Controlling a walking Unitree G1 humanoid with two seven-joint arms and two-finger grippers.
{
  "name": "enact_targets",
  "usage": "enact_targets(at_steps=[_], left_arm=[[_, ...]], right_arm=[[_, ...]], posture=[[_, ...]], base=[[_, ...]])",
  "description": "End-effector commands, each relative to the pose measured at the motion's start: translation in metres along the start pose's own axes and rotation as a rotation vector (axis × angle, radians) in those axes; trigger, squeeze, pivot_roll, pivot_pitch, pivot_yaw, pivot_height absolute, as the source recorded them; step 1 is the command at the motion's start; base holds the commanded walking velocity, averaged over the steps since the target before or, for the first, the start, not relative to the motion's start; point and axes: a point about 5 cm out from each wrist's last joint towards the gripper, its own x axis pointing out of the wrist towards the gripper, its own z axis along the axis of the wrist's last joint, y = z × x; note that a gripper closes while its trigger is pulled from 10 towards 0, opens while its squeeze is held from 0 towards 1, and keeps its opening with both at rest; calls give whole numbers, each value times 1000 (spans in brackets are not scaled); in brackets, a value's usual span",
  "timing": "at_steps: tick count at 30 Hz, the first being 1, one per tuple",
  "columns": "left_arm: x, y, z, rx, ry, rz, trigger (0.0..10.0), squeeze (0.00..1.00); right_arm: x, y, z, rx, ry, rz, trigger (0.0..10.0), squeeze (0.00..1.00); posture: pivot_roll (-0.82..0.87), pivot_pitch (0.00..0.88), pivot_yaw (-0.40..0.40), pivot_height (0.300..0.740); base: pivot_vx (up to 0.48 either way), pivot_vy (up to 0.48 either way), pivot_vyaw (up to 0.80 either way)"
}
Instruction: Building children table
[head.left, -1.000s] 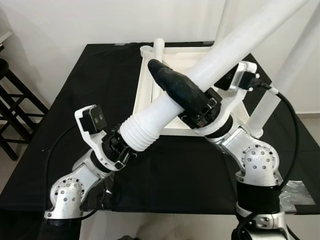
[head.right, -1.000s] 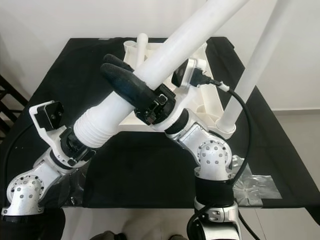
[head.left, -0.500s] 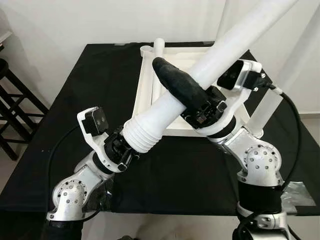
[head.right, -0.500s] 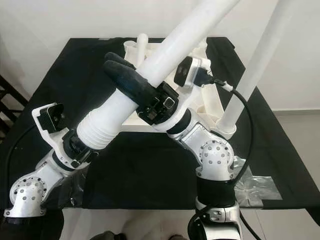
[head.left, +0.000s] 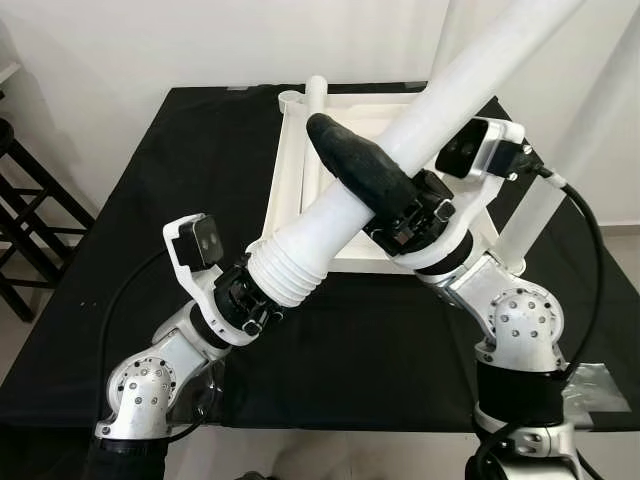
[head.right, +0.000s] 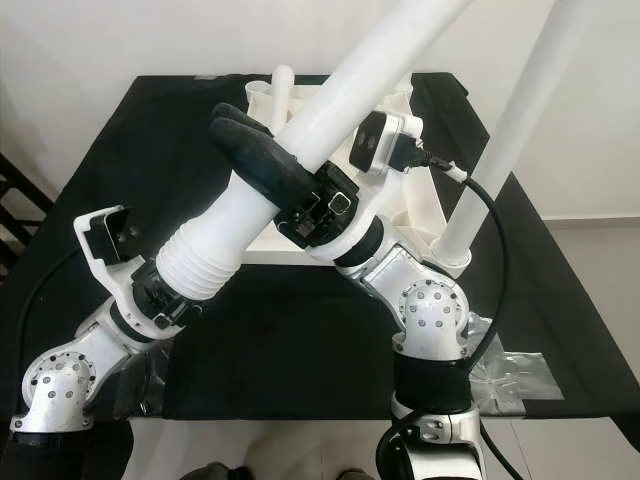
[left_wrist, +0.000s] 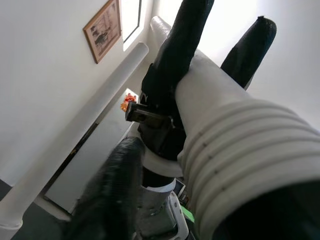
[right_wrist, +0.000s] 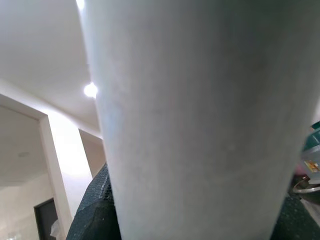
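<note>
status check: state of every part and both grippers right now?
white table leg: held tilted above the tabletop, threaded end low.
left gripper: open at the leg's threaded end.
right gripper: shut on the leg's shaft.
white tabletop: upside down on the black cloth.
fitted leg: standing at the tabletop's corner.

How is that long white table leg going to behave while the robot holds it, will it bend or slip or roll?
The white table leg looks like a thick rigid tube, so it probably won't bend. Its smooth round surface may twist or slip in the right pincer. The ribbed end at the left pincer would likely grip better. Set down, it would probably roll.
</note>
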Motion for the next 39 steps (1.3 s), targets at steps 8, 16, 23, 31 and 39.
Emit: enact_targets(at_steps=[8,16,23,31,39], left_arm=[[-33,5,5,15,44,122,10000,1000],[-87,5,19,59,27,333,10000,1000],[-110,1,18,64,22,421,10000,1000],[-139,-2,24,89,23,543,10000,1000],[-143,-3,28,104,27,552,10000,1000]], right_arm=[[0,-5,19,-69,-32,-21,0,0],[-2,-8,28,-108,-41,-48,0,0],[-3,-14,29,-126,-31,-78,0,0],[-4,-21,35,-160,-39,-128,0,0],[-7,-29,40,-198,-66,-193,0,0]], posture=[[-42,105,10,740],[-34,111,6,740],[-33,112,4,740],[-13,107,14,740],[9,103,19,740]], base=[[0,0,0],[0,0,0],[0,0,0],[0,0,0],[0,0,0]])
